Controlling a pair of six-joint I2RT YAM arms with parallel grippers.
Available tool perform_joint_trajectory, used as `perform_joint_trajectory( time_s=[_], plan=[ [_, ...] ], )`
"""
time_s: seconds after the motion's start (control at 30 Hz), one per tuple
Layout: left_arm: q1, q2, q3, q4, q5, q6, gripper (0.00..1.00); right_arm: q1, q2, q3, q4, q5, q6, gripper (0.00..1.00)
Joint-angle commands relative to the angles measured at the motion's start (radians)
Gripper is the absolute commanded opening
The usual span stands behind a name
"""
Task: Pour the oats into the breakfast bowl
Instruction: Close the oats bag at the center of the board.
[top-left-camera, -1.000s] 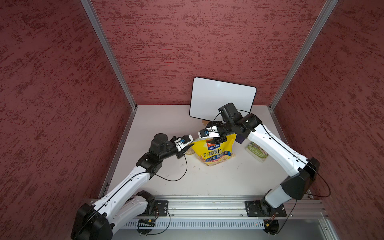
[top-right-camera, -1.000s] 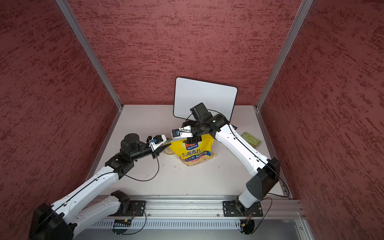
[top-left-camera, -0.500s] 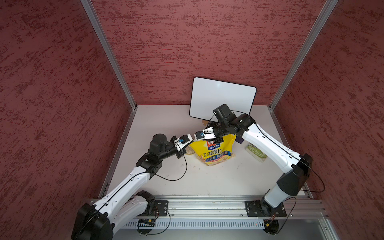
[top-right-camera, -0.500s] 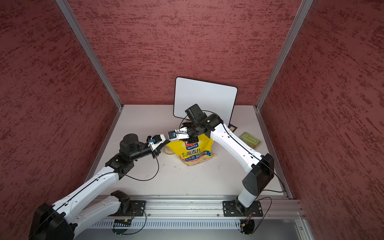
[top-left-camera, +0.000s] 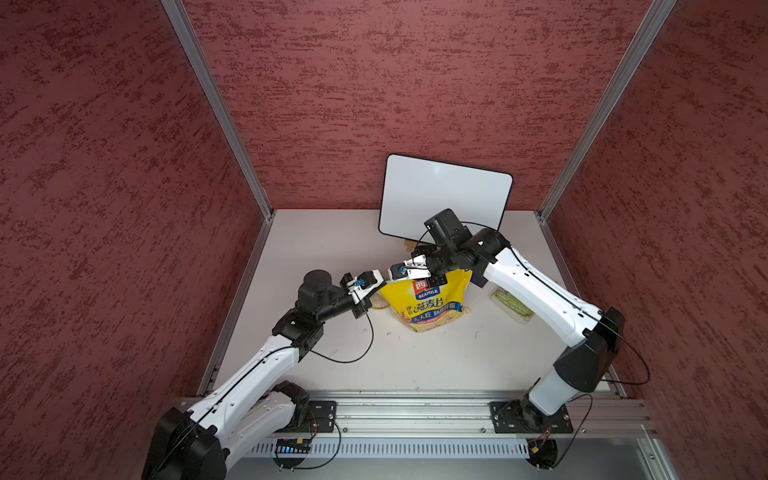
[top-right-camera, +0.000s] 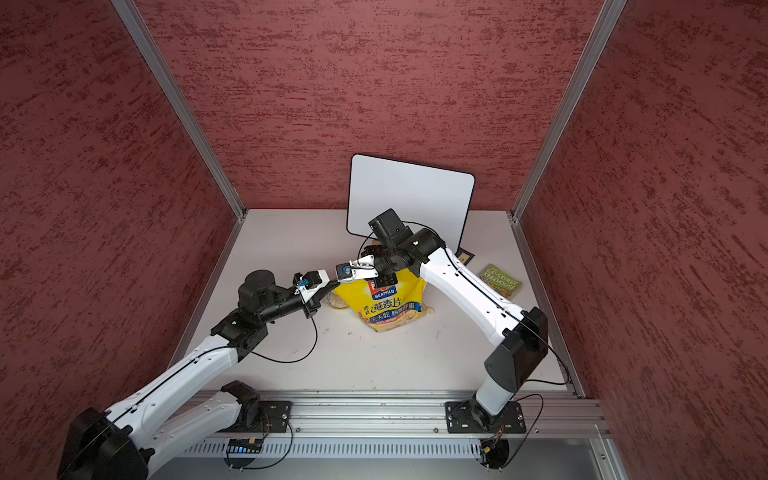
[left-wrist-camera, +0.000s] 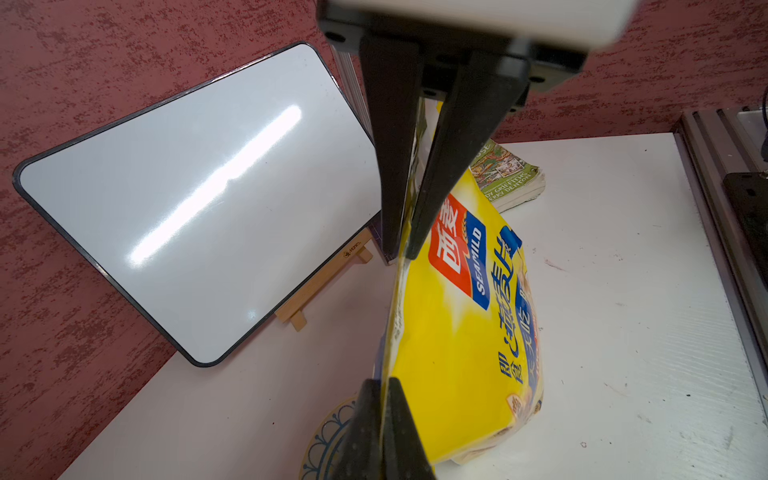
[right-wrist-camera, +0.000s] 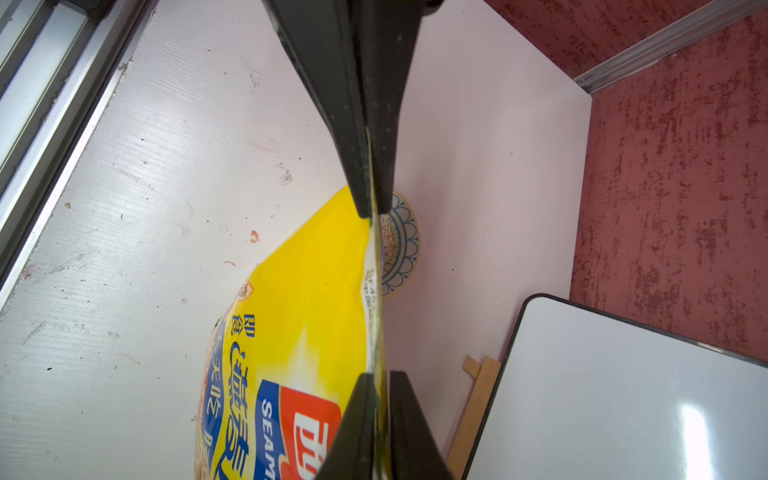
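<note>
The yellow oats pouch (top-left-camera: 428, 303) (top-right-camera: 386, 305) stands upright at mid-table. My left gripper (top-left-camera: 383, 285) (left-wrist-camera: 384, 388) is shut on the left end of its top edge. My right gripper (top-left-camera: 391, 274) (right-wrist-camera: 380, 376) is shut on the same edge a little further along, and its fingers (left-wrist-camera: 399, 232) show in the left wrist view. The breakfast bowl (right-wrist-camera: 409, 249) (left-wrist-camera: 326, 436) (top-left-camera: 379, 301) sits on the table just left of the pouch, under the held corner, mostly hidden. Pale oats (right-wrist-camera: 388, 241) lie inside it.
A whiteboard (top-left-camera: 444, 199) on a wooden easel (left-wrist-camera: 320, 286) leans at the back wall behind the pouch. A green paperback book (top-left-camera: 513, 305) (top-right-camera: 500, 280) lies right of it. A few oat flakes (top-left-camera: 467, 309) are scattered by the pouch's base. Red walls enclose three sides.
Both grippers have closed onto the pouch's top edge. The right gripper has shifted left, nearer the left gripper. The pouch has stayed upright in place.
</note>
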Motion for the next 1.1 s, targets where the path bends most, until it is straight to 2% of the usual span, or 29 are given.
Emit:
perform_joint_trajectory(
  time_s=[0.0,0.07,0.17,0.37,0.4,0.5,0.6,0.73,0.9,1.0,1.07],
  plan=[
    [0.01,-0.016,-0.008,0.024,0.019,-0.016,0.0,-0.013,-0.013,0.019,-0.024,0.045,-0.018,0.15],
    [0.01,-0.015,-0.009,0.024,0.02,-0.013,0.0,-0.014,-0.005,0.027,-0.04,0.063,-0.029,0.14],
    [0.011,-0.018,-0.01,0.023,0.02,-0.013,0.0,-0.024,-0.002,0.038,-0.06,0.064,-0.029,0.0],
    [0.013,-0.022,-0.012,0.021,0.019,-0.012,0.0,-0.046,-0.028,0.028,-0.05,0.072,-0.029,0.0],
    [0.013,-0.022,-0.013,0.021,0.018,-0.011,0.0,-0.052,-0.034,0.023,-0.048,0.077,-0.031,0.07],
    [0.013,-0.022,-0.013,0.023,0.02,-0.01,0.0,-0.068,-0.05,0.009,-0.044,0.079,-0.032,0.13],
    [0.013,-0.02,-0.013,0.024,0.019,-0.011,0.0,-0.076,-0.058,0.004,-0.054,0.08,-0.034,0.11],
    [0.014,-0.02,-0.013,0.023,0.019,-0.011,0.0,-0.083,-0.07,-0.012,-0.05,0.088,-0.034,0.0],
    [0.018,-0.02,-0.013,0.024,0.021,-0.01,0.0,-0.099,-0.087,-0.037,-0.039,0.095,-0.031,0.0],
    [0.019,-0.018,-0.011,0.027,0.024,-0.009,0.0,-0.115,-0.1,-0.043,-0.03,0.093,-0.028,0.1],
    [0.019,-0.016,-0.011,0.027,0.026,-0.009,0.0,-0.127,-0.105,-0.044,-0.031,0.088,-0.029,0.11]
  ],
)
